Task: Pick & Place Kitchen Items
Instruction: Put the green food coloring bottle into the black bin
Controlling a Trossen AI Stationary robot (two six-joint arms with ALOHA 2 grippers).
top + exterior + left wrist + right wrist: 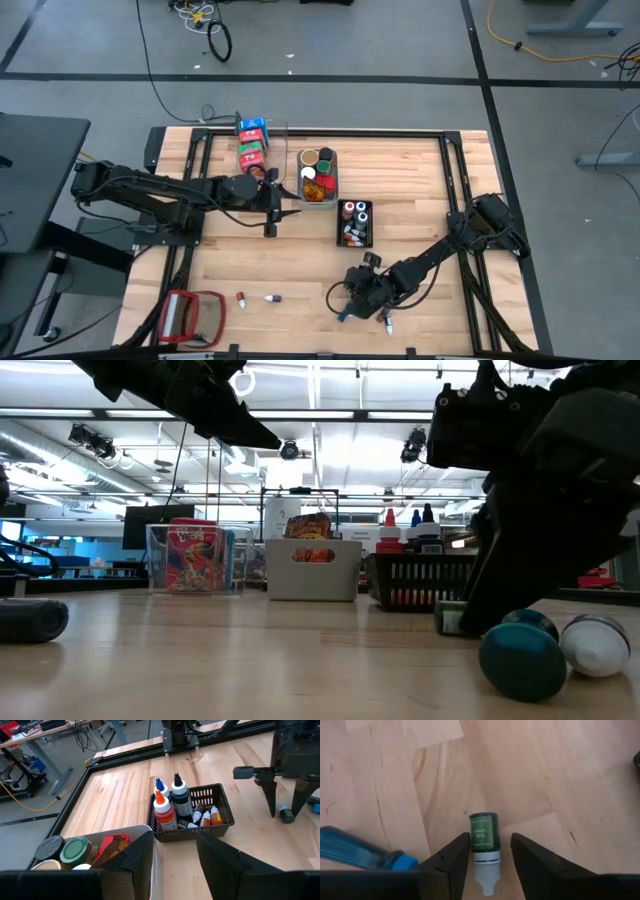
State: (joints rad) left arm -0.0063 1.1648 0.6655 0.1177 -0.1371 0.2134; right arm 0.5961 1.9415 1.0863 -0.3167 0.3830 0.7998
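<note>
Low in the centre-right of the high view, the right gripper [490, 852] is down at the table with a small green bottle [483, 838] lying on its side between its fingers [451, 857]; the jaws stand narrow, close on either flank, contact not clearly made. A blue bottle [355, 854] lies just beside, toward the lower left of the right wrist frame. Risks, as I judge them: the round body rolls or squirts out if the fingers close off-centre; a finger tip catches on the wooden table [420, 200]; the blue neighbour gets nudged. The left gripper [172, 857] hangs just left of the grey bin [318, 176], fingers moderately apart, holding nothing. Two more small bottles [256, 297] wait at lower left.
</note>
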